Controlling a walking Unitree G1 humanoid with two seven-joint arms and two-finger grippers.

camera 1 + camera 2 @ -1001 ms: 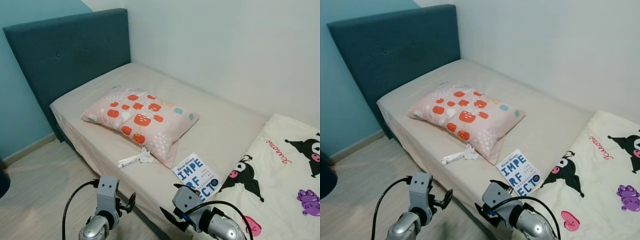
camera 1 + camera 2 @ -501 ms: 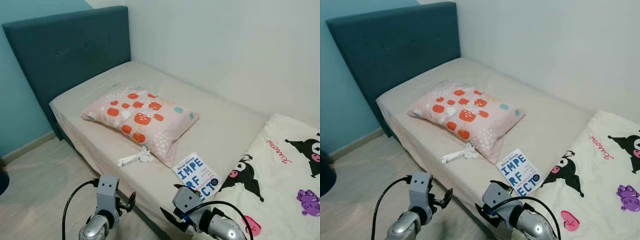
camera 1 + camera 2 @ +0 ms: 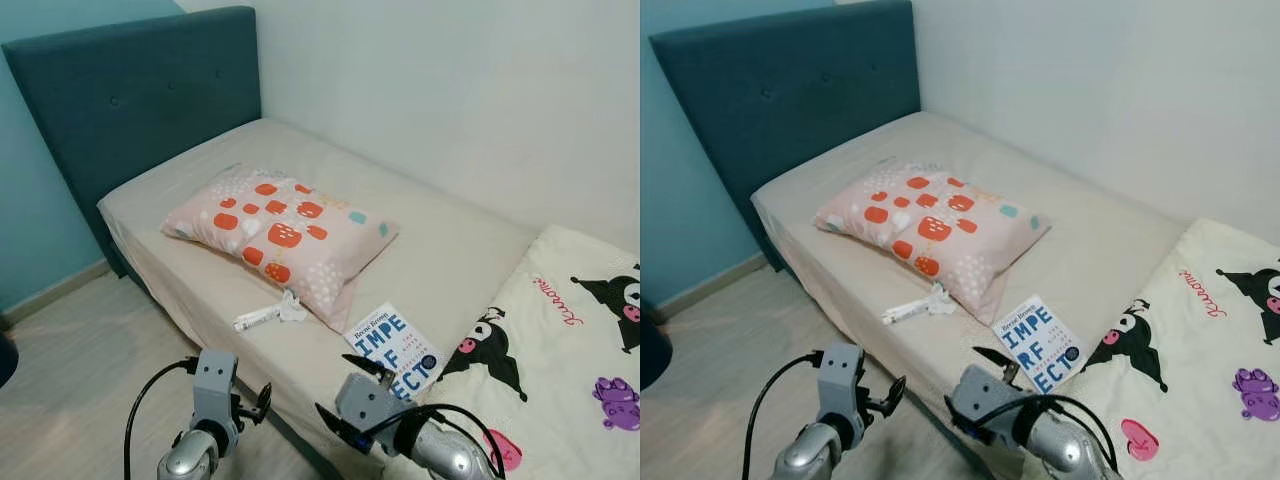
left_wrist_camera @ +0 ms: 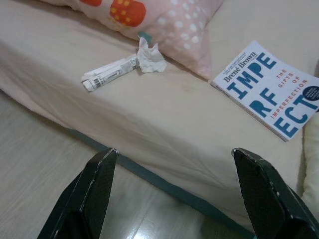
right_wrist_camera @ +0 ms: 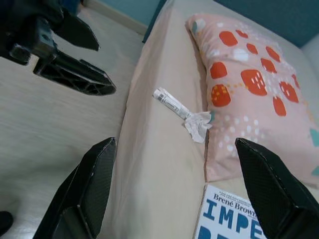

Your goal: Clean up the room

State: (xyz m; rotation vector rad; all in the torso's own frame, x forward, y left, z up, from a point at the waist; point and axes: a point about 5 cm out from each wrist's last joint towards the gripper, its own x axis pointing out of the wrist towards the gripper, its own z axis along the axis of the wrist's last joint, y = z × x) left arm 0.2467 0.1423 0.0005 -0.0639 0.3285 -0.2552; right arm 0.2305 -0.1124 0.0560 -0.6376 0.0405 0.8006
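Right claw (image 5: 174,194) spread above book (image 5: 232,218) on bed (image 3: 450,250)

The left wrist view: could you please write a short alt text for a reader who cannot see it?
The left claw, fingers open, hangs over the wooden floor beside a bed. On the beige sheet lie a crumpled tissue touching a rolled paper wrapper, a book titled "The Gifts of Imperfection", and the edge of a pink pillow with orange spots.

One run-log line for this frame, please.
stage: approach | left gripper: open, above floor at bed edge | right gripper: open, over mattress edge | on bed: pillow, wrapper, tissue, book
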